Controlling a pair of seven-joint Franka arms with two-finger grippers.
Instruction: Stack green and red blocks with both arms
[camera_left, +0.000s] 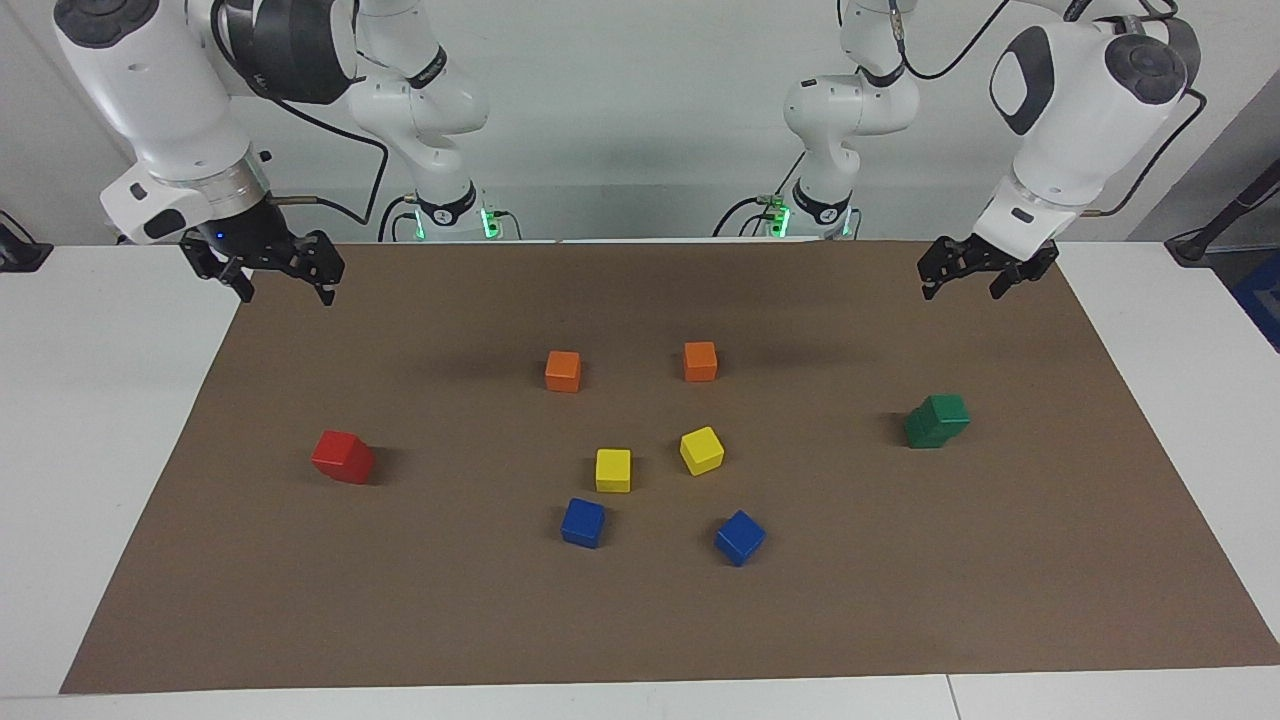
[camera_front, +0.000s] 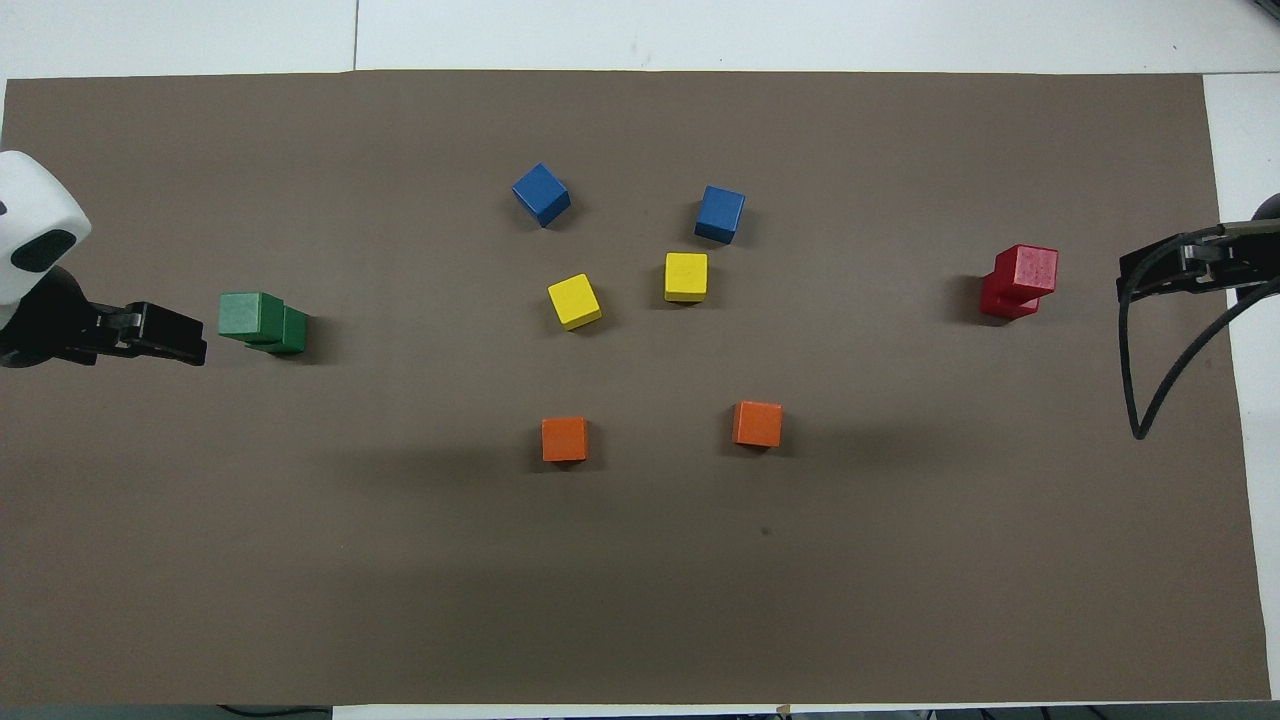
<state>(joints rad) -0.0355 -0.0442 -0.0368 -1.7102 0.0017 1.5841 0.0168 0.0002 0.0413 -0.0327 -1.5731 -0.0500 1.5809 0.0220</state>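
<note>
Two dark green blocks (camera_left: 937, 420) stand stacked toward the left arm's end of the mat, the upper one (camera_front: 247, 314) shifted off the lower one (camera_front: 293, 332). Two bright red blocks (camera_left: 343, 457) stand stacked toward the right arm's end, the upper one (camera_front: 1032, 270) also offset from the lower one (camera_front: 1003, 303). My left gripper (camera_left: 962, 292) is open and empty, raised over the mat beside the green stack; it also shows in the overhead view (camera_front: 190, 350). My right gripper (camera_left: 287, 295) is open and empty, raised over the mat's edge beside the red stack; it also shows in the overhead view (camera_front: 1135, 275).
On the brown mat (camera_left: 640, 620), in the middle, lie two orange cubes (camera_left: 563, 371) (camera_left: 700, 361) nearest the robots. Two yellow cubes (camera_left: 613, 470) (camera_left: 701, 450) lie farther out, and two blue cubes (camera_left: 583, 522) (camera_left: 740, 537) farthest.
</note>
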